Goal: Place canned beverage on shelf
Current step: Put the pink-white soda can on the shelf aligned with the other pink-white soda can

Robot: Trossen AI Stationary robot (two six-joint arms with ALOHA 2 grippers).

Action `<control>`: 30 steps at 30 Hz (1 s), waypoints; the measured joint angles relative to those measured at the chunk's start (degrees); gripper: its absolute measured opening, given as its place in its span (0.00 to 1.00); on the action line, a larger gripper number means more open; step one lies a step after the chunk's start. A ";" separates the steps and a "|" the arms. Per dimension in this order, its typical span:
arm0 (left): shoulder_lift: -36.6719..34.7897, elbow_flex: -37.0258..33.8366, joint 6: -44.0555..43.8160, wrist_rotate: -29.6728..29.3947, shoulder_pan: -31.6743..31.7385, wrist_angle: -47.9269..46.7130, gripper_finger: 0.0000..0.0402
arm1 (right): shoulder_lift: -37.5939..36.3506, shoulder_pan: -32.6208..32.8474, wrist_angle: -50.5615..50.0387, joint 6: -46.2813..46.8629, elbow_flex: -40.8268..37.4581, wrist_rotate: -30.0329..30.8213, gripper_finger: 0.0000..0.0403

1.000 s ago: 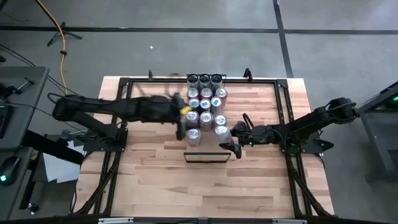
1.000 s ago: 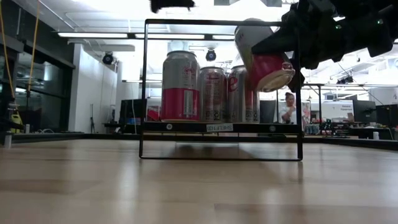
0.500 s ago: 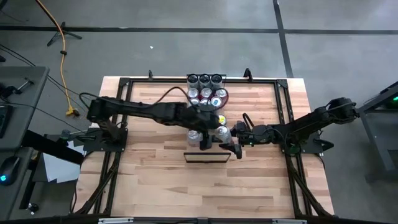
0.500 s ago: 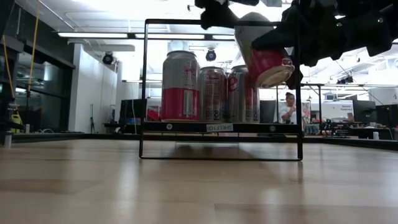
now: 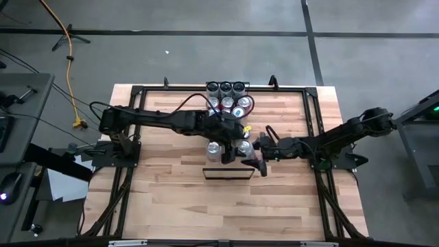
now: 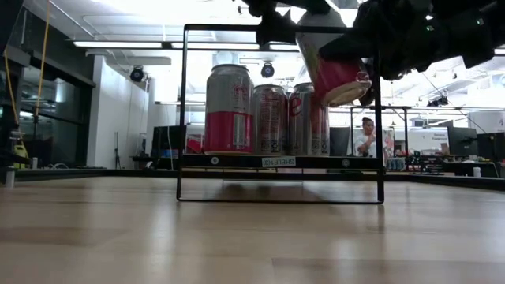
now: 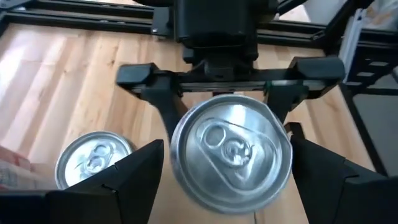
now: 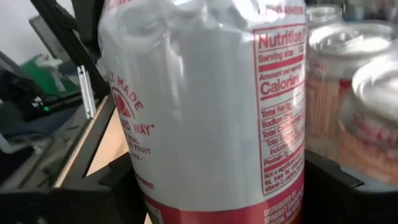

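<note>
A white canned beverage with a red lower band (image 6: 327, 59) hangs tilted at the height of the shelf's top bar, my right gripper (image 5: 254, 151) shut on it. My left gripper (image 5: 236, 147) is open. It has reached in from the table's left, and its fingers (image 7: 134, 180) stand on either side of the can's top end (image 7: 230, 152); I cannot tell whether they touch it. The shelf (image 5: 228, 173), an open black wire frame with a board that cans stand on, stands on the table just in front of both grippers. My right gripper pinches the can's side wall (image 7: 177, 118) between its two fingers (image 7: 152, 93), near the red lower band. The fingers come about level from the table's right and lie across the can. The can is lifted clear and tilted, with its top toward the left arm.
Several more cans (image 5: 226, 103) stand in a cluster at the middle of the far side, reaching up to the grippers; one (image 7: 93, 158) stands right beside the held can. A black rail frame (image 5: 137, 89) runs round the tabletop. Bare wood lies in front of the shelf.
My left gripper has swung from above the can cluster toward the table's right and down, then stopped with its open fingers flanking the held can's top. The can has stayed in the right gripper, and its lower end has tipped up slightly.
</note>
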 joint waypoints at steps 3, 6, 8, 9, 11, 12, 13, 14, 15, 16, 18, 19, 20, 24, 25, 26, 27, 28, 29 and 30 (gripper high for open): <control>0.67 0.04 -0.01 1.44 -0.02 1.19 0.70 | 0.00 -0.04 -2.05 -3.31 2.24 0.02 0.72; 1.37 0.00 0.61 2.60 -0.09 0.74 0.70 | 0.00 -0.15 -6.23 -4.66 4.36 -0.17 0.72; 1.63 0.00 1.81 2.52 -0.16 0.25 0.70 | 0.00 -0.17 -8.92 -4.92 5.19 -0.19 0.72; 1.64 -0.02 2.02 2.45 -0.17 0.19 0.70 | 0.00 -0.17 -9.61 -4.93 5.43 -0.17 0.72; 1.62 -0.02 2.05 2.06 -0.24 0.29 0.70 | -0.02 -0.17 -9.96 -4.92 5.55 -0.16 0.72; 1.47 -0.06 2.07 1.94 -0.24 0.25 0.69 | -0.02 -0.17 -10.17 -4.77 5.56 -0.18 0.72; 1.38 -0.09 2.18 1.91 -0.24 0.27 0.68 | -0.02 -0.17 -10.33 -4.73 5.60 -0.20 0.72; 1.32 -0.09 2.41 1.92 -0.23 0.27 0.67 | -0.02 -0.17 -10.21 -4.75 5.62 -0.16 0.72; 1.28 -0.09 2.56 1.92 -0.22 0.20 0.65 | -0.02 -0.17 -9.96 -4.82 5.62 -0.16 0.72; 1.23 -0.09 2.61 1.92 -0.22 0.13 0.62 | -0.02 -0.15 -9.87 -5.01 5.62 -0.18 0.72; 1.19 -0.08 2.68 1.94 -0.22 -0.07 0.56 | -0.02 -0.15 -9.43 -5.34 5.62 -0.20 0.72; 1.16 -0.07 2.63 1.95 -0.22 -0.10 0.53 | -0.02 -0.15 -9.20 -5.34 5.62 -0.20 0.72; 1.11 -0.04 2.59 1.96 -0.22 -0.13 0.51 | 0.00 -0.15 -9.09 -5.32 5.62 -0.19 0.72; 1.11 -0.04 2.64 1.90 -0.09 -0.19 0.51 | 0.00 -0.11 -9.05 -4.73 5.62 -0.18 0.74; 0.88 -0.04 2.71 1.90 0.05 -0.49 0.51 | -0.04 -0.11 -9.02 -4.59 5.62 -0.20 0.75; 0.55 -0.04 2.78 1.88 0.28 -0.83 0.51 | -0.36 -0.13 -9.04 -4.53 5.62 -0.24 0.76; 0.31 0.02 2.76 1.88 0.58 -0.97 0.51 | -0.98 -0.16 -9.01 -4.38 5.62 -0.09 0.78; -0.02 0.15 2.65 1.93 0.91 -1.49 0.51 | -1.79 -0.17 -9.05 -4.15 5.62 0.23 0.79; -0.66 0.13 2.46 1.92 1.33 -1.87 0.51 | -2.60 -0.21 -9.23 -3.83 5.62 0.45 0.81; -1.32 0.13 2.42 1.88 1.72 -2.37 0.51 | -3.46 -0.24 -9.18 -3.31 5.63 0.75 0.82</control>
